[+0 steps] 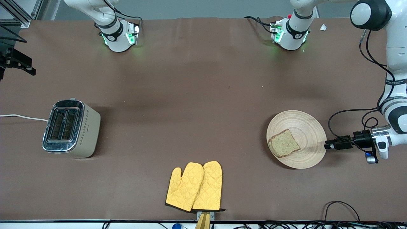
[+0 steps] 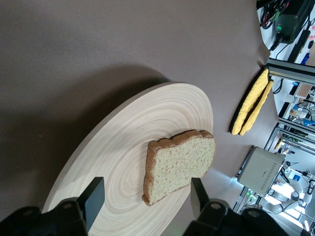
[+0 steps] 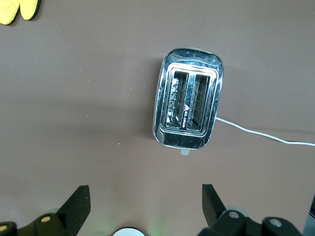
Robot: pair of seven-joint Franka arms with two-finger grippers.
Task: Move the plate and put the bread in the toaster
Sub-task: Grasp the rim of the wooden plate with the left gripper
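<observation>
Jaws of left gripper (image 1: 327, 145) apart, above and just off edge of plate (image 1: 305, 127), not clamped. Left arm bent low, wrist slanted, reaching in from its end of table. Bread (image 1: 284, 143) flat on plate, toward middle of table. Right gripper (image 3: 145, 206) wide open, hanging high over toaster (image 1: 71, 128), pointing straight down, waiting. Toaster upright at right arm's end, slots empty.

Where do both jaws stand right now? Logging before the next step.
Left gripper: at the rim of the large round pale wooden plate, jaws apart, both higher than the plate, not yet clamped.
Right gripper: open, empty, over the cream-beige chrome-topped toaster.
</observation>
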